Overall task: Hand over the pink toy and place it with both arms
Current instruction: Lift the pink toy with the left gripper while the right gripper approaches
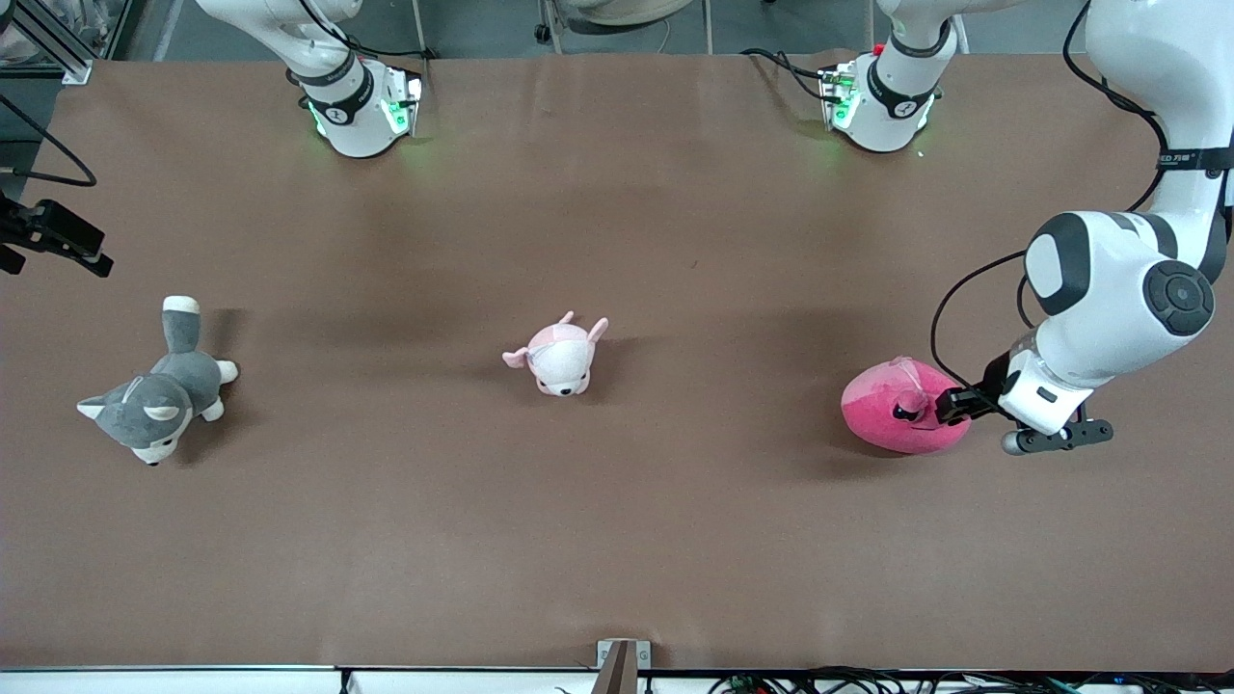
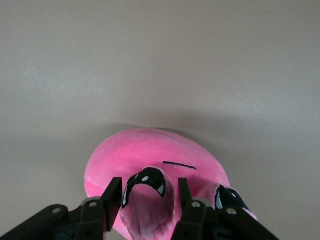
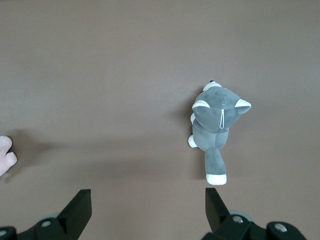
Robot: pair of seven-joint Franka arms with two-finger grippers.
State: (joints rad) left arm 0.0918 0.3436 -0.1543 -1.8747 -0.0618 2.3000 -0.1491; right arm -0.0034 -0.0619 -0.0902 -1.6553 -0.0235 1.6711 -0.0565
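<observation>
The pink toy (image 1: 882, 419) lies on the brown table (image 1: 617, 540) toward the left arm's end. My left gripper (image 1: 950, 405) is at its upper part. In the left wrist view, my left gripper (image 2: 149, 187) has its fingers closing round a raised, dark-eyed bump of the pink toy (image 2: 145, 150), which still rests on the table. My right gripper (image 1: 67, 241) hangs high over the right arm's end of the table. It is open and empty in the right wrist view (image 3: 148, 197).
A grey-and-white plush dog (image 1: 159, 390) lies toward the right arm's end and shows in the right wrist view (image 3: 216, 122). A small pale pink-and-white plush (image 1: 559, 357) lies mid-table. The arm bases (image 1: 362, 106) stand along the edge farthest from the front camera.
</observation>
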